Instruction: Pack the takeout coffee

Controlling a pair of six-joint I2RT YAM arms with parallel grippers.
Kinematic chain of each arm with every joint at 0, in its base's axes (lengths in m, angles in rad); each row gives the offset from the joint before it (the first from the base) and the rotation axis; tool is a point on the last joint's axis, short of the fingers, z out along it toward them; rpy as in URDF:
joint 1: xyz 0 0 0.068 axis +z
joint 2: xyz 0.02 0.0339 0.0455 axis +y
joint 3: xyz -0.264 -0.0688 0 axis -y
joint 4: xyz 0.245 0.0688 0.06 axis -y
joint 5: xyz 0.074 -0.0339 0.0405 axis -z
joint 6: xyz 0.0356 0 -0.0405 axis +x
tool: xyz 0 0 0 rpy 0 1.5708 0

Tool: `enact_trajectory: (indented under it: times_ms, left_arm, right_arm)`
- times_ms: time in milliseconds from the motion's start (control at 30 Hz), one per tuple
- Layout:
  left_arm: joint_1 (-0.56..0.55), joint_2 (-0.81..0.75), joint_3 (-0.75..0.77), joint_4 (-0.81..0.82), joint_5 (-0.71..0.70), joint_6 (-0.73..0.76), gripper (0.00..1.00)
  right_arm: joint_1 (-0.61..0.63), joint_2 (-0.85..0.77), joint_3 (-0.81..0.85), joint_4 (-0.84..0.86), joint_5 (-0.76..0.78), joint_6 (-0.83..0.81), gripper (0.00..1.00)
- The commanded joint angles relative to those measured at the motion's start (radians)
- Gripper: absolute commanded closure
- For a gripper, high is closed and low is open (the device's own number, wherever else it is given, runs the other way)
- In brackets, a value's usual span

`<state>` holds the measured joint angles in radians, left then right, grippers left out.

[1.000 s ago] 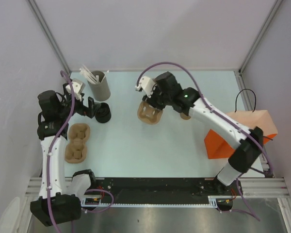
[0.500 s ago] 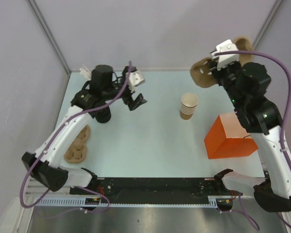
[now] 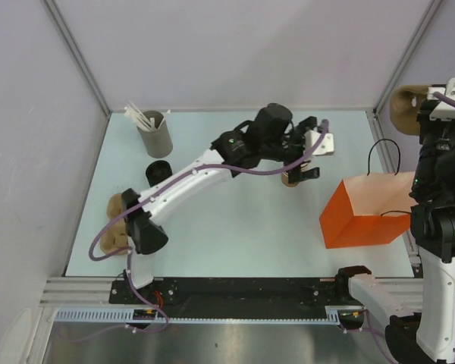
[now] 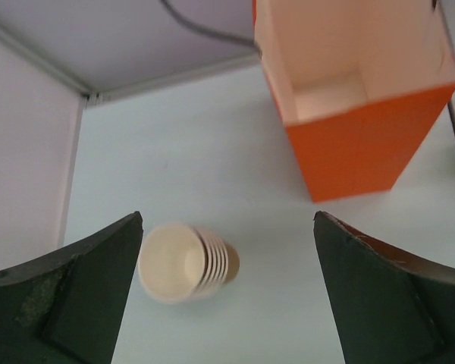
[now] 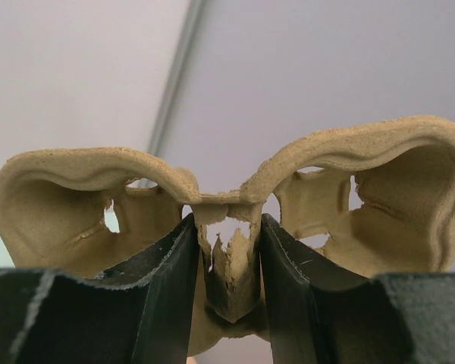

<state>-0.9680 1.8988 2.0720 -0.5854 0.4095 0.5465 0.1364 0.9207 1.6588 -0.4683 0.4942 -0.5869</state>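
Note:
The takeout coffee is out of view. My left gripper point(image 3: 315, 149) point(image 4: 227, 250) hangs open over a stack of lidless tan cups point(image 3: 290, 180) point(image 4: 186, 262), which lies between its fingers and nearer the left one, untouched. Just beyond stands the open orange paper bag point(image 3: 364, 212) point(image 4: 356, 98). My right gripper point(image 3: 426, 114) point(image 5: 227, 254) is raised at the far right, above and behind the bag. It is shut on the central ridge of a tan pulp cup carrier point(image 3: 406, 106) point(image 5: 227, 205), which it holds upright in the air.
A stack of black lids point(image 3: 158, 171) and a grey holder with white sticks point(image 3: 153, 133) stand at the back left. More pulp carriers point(image 3: 115, 224) lie at the left edge, partly under my left arm, which stretches diagonally across the table.
My left arm has swung from the left side across to the cup stack, still open. My right arm has carried the pulp carrier up and rightward to above the bag.

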Motion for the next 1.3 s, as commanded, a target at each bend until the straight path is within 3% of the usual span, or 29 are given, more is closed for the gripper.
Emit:
enact_trajectory:
  times_ms: [0,300,467,700,833,1067,1133,1267]
  left_arm:
    - [-0.063,0.126,0.239,0.073,-0.015,-0.042,0.00]
    - [-0.146,0.308,0.398,0.173,-0.070,-0.074,0.01]
    - [-0.159,0.350,0.401,0.196,-0.100,-0.071,0.03]
    - [-0.164,0.385,0.396,0.203,-0.130,-0.053,0.15]
    - [-0.164,0.393,0.393,0.200,-0.141,-0.040,0.27]
    - [-0.164,0.398,0.390,0.194,-0.149,-0.019,0.60]
    - [-0.164,0.396,0.389,0.184,-0.144,-0.010,0.61]
    - [-0.164,0.398,0.385,0.164,-0.141,0.004,0.54]
  right_arm:
    - [-0.050,-0.022,-0.021,0.065,0.078,-0.027,0.59]
    - [-0.078,-0.029,-0.037,0.057,0.067,-0.007,0.59]
    - [-0.078,-0.031,-0.031,0.036,0.049,0.013,0.59]
    - [-0.077,-0.037,-0.036,0.022,0.037,0.035,0.59]
    - [-0.070,-0.042,-0.036,0.013,0.030,0.042,0.59]
    - [-0.063,-0.043,-0.040,0.010,0.026,0.052,0.59]
    - [-0.061,-0.043,-0.044,0.010,0.024,0.052,0.59]
    - [-0.060,-0.045,-0.042,0.007,0.018,0.056,0.59]
